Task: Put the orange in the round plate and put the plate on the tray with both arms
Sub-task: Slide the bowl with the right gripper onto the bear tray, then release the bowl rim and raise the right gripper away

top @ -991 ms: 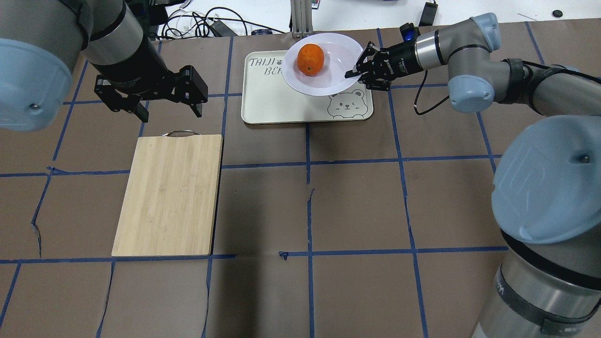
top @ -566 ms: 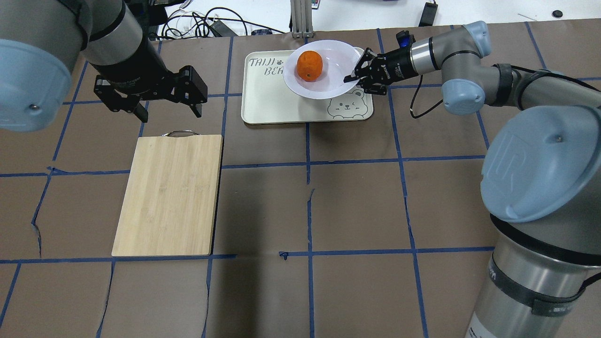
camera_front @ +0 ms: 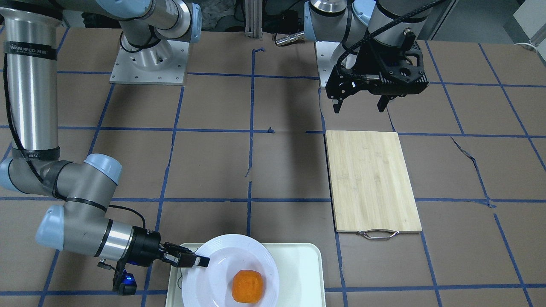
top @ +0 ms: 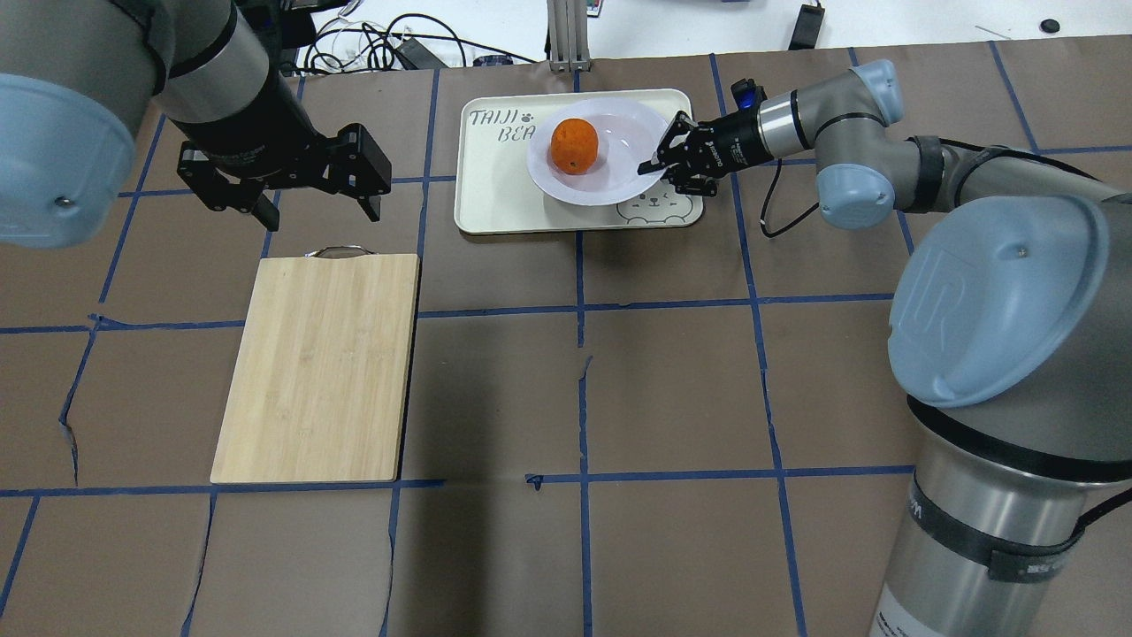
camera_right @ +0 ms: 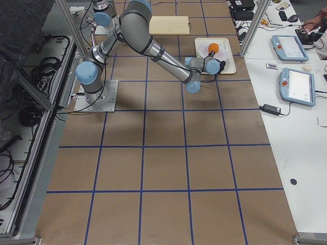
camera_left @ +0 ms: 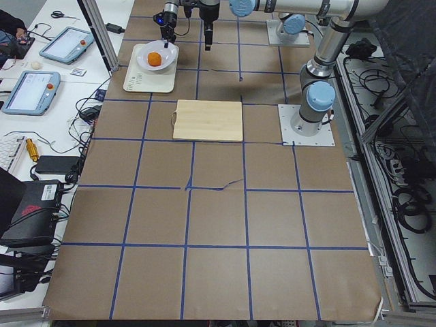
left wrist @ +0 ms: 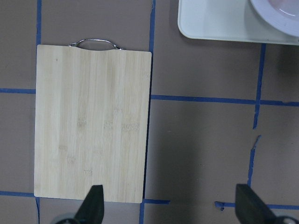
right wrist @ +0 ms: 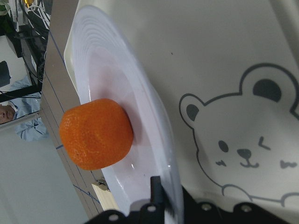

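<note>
The orange (top: 574, 146) lies in the sunken centre of the white round plate (top: 619, 141), also seen as the orange (right wrist: 96, 134) on the plate (right wrist: 145, 93). The plate is low over the right half of the cream tray (top: 504, 195), above the bear drawing; I cannot tell whether it touches the tray. My right gripper (top: 648, 165) is shut on the plate's right rim, seen too from the front (camera_front: 202, 261). My left gripper (top: 318, 212) hangs open and empty left of the tray, above the table beyond the cutting board.
A bamboo cutting board (top: 318, 367) with a metal handle lies left of centre, below my left gripper (left wrist: 170, 205). Cables (top: 380, 44) and an aluminium post (top: 566, 35) sit at the far edge behind the tray. Side tables hold tablets (camera_left: 65, 44).
My right gripper has brought the plate with the orange down and slightly left over the tray. The left arm has not moved.
</note>
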Robot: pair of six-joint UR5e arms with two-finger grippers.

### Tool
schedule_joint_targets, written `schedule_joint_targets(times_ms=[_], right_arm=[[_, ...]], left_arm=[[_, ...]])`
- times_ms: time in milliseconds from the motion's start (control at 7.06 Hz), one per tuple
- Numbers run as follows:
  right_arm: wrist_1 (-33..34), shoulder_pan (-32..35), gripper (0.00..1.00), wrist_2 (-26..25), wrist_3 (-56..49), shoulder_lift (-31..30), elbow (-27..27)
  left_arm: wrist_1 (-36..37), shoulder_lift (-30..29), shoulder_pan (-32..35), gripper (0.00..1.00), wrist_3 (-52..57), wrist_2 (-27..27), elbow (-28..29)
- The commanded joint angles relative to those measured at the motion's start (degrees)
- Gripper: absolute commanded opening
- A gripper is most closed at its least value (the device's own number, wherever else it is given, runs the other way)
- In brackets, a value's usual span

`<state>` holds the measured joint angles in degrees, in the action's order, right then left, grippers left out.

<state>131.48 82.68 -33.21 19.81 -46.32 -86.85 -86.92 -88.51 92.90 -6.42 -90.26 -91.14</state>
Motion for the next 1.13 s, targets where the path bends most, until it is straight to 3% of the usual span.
schedule_joint_targets(times_ms=[0,425,708,991], right_arm=[[0.0,0.1,0.71,-0.9,0.0,0.1,-0.1],[-0.2,-0.1,1.00,-3.9,0.5,-2.8,0.5],[-1.6,-0.5,1.00,-12.5,-0.1,-7.4,1.5],[-13.6,1.0,1.00,-24.7,-1.9,-17.2,1.1]], left_arm=[[0.0,0.0,0.0,1.00,0.0,-0.2,0.0],[0.0,0.0,-0.1,1.00,0.1,-0.1,0.0],[0.0,0.0,-0.2,1.00,0.1,0.0,0.0],[0.0,0.0,-0.2,1.00,0.0,0.0,0.0]])
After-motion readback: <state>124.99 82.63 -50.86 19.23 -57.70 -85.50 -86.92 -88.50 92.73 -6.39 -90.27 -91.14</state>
